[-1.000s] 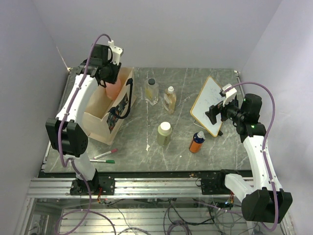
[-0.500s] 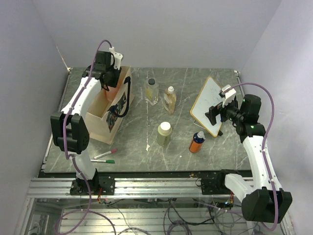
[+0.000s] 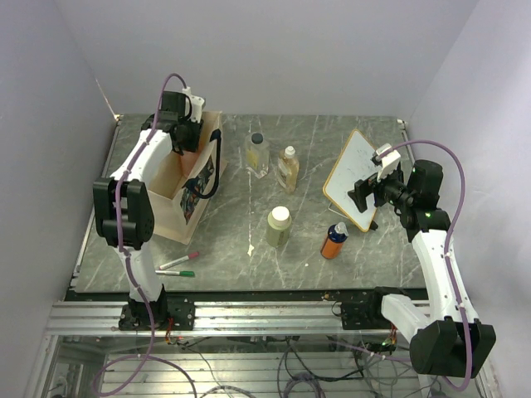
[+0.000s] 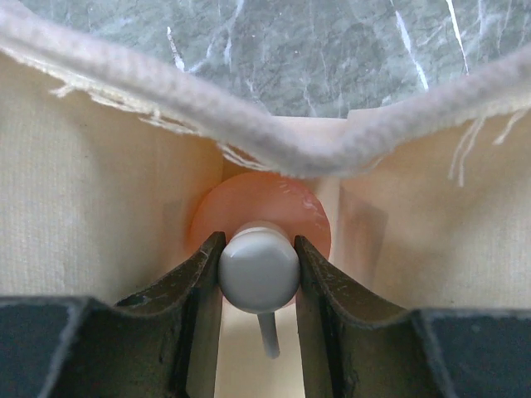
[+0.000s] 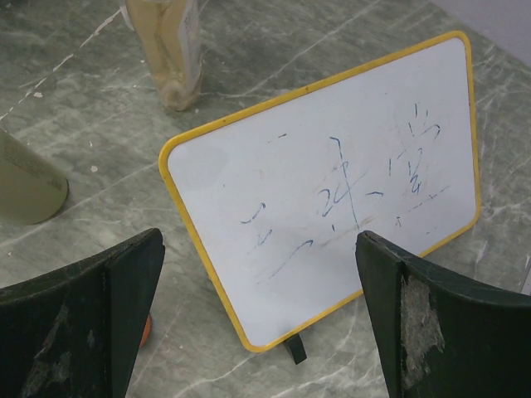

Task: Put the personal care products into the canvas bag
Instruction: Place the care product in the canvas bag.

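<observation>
Now my left gripper (image 4: 258, 249) pinches the white cap (image 4: 259, 272) of the salmon-pink bottle (image 4: 278, 201), hanging it upright inside the canvas bag (image 4: 91, 215) so it clears the walls, while my right gripper (image 5: 257, 249) gapes empty by the whiteboard (image 5: 332, 182).

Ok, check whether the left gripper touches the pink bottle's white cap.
Touching. The left wrist view shows the left gripper with its fingers pressed against both sides of the white cap on the salmon-pink bottle, no gap.
</observation>
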`<state>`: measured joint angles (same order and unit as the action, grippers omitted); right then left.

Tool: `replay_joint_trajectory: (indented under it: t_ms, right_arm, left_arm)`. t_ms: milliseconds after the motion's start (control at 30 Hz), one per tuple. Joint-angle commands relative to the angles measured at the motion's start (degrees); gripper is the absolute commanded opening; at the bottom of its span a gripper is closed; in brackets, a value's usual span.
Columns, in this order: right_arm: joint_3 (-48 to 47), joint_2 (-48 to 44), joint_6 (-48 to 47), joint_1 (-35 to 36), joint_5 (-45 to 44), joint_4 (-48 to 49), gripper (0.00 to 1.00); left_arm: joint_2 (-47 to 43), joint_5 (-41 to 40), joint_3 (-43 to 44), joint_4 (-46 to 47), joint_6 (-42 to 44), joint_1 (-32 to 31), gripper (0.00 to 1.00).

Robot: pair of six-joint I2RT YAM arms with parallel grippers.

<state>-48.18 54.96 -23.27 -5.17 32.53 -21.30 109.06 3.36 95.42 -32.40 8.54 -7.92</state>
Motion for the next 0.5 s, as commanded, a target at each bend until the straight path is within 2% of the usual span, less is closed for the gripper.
replay_joint_trajectory:
  t_ms: [0,367,467]
  right_arm:
    - [0.37,-0.29,-0.73,0.33,-0.43,0.21,1.00]
    - [0.47,0.05,-0.68,0.34,-0.14,0.27,1.00]
    - [0.47,0.04,-0.68,0.31,-0.26,0.24,1.00]
  left_arm:
    - [-0.90,1.66,-0.35,7.91,0.98,0.63,0.08]
    - [-0.34,1.69,-5.16,9.78,2.19,0.63,0.27]
    - [-0.20,0.61,-5.32,9.27,1.96,0.63,0.38]
